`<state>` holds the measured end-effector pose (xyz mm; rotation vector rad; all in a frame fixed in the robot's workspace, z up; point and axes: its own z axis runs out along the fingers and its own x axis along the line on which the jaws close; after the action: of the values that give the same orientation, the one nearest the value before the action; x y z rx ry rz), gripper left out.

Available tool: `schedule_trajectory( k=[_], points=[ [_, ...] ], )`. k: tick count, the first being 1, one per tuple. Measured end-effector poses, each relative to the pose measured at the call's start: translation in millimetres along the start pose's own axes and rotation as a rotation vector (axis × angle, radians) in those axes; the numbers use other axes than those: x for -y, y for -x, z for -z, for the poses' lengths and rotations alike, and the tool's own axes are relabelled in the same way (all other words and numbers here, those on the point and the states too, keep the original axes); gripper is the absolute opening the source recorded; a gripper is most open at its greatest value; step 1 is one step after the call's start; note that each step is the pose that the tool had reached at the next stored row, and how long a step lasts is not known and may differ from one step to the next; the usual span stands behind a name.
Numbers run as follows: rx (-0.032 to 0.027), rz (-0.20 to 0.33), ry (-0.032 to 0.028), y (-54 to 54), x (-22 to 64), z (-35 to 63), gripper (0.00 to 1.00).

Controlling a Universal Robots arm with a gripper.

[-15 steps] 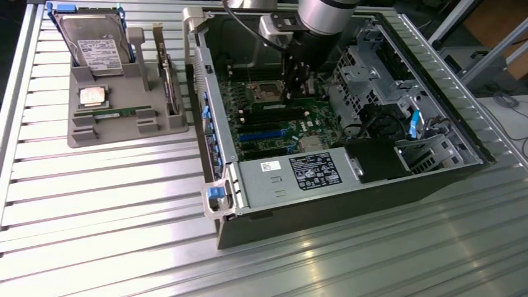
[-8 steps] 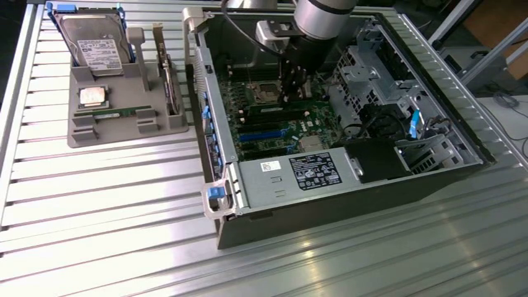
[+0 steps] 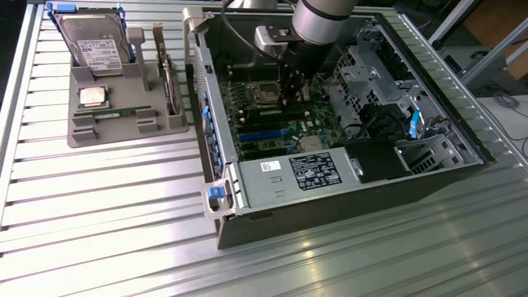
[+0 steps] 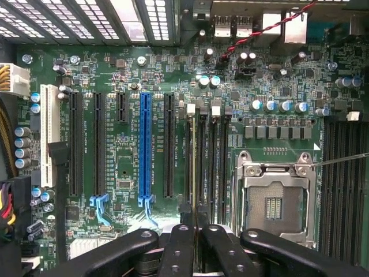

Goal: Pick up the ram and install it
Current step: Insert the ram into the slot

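Observation:
Another ram (image 3: 115, 113), a thin green stick, lies in a groove at the front of the grey tray (image 3: 107, 135) on the exterior view's left, outside the computer. My gripper (image 3: 290, 102) is down inside the open computer case (image 3: 330, 213), just above the motherboard beside the empty processor socket (image 3: 266, 93). In the wrist view the gripper (image 4: 194, 216) has its black fingers (image 4: 183, 242) pressed together over the near end of the memory slots (image 4: 207, 156), next to the socket (image 4: 277, 199). The ram to install is between the fingers.
The tray also carries a silver hard drive (image 3: 95, 40), a square processor chip (image 3: 93, 96) and an upright card (image 3: 167, 77). Inside the case sit the power supply (image 3: 301, 173), drive cages (image 3: 371, 68) and cables. Expansion slots, one blue (image 4: 145, 150), lie beside the memory slots.

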<state>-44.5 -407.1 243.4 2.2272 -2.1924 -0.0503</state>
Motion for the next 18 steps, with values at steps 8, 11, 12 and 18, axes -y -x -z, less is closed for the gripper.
schedule_trajectory(
  k=[8,11,12,18],
  points=[
    [-0.0001,0.000,0.0001,-0.1,-1.5,-4.9,0.12],
    [-0.0001,0.000,0.0001,-0.1,-1.5,-7.0,0.12],
    [-0.0001,0.000,0.0000,-0.1,-1.5,-7.2,0.12],
    [0.0002,0.000,-0.0014,-0.8,-1.5,-7.1,0.12]
  ],
)
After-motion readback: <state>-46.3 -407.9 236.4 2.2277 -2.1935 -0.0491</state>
